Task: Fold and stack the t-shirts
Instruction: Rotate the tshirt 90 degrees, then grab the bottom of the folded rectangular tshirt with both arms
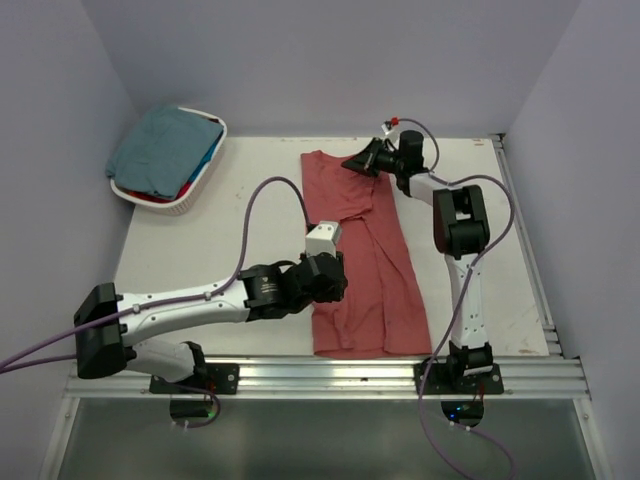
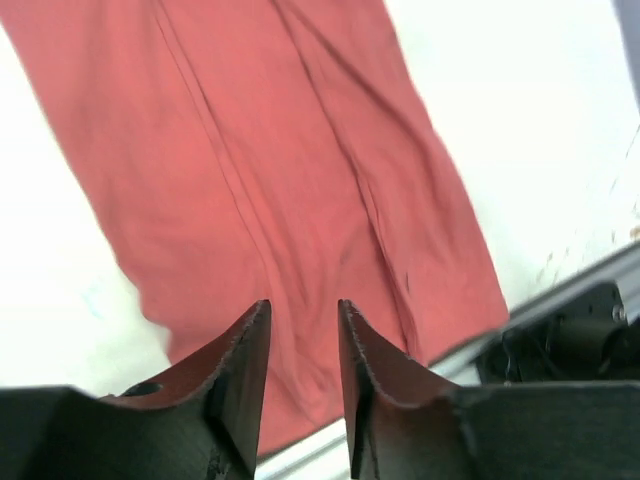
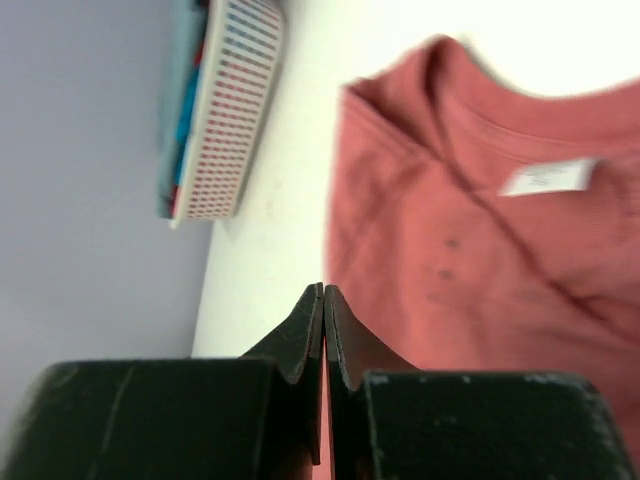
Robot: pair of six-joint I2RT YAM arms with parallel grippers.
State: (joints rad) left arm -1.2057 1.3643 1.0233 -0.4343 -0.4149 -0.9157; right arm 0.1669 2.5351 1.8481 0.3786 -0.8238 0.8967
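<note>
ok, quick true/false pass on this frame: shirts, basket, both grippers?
1. The red t-shirt lies on the table. True.
2. The left gripper is shut. False: its jaws stand apart above the red t-shirt, with nothing between them.
3. A teal t-shirt lies on top in the white basket. True.
4. The white basket sits at the table's near right corner. False: it is at the far left corner.
5. The right gripper is shut, near the red t-shirt's collar end. True.
</note>
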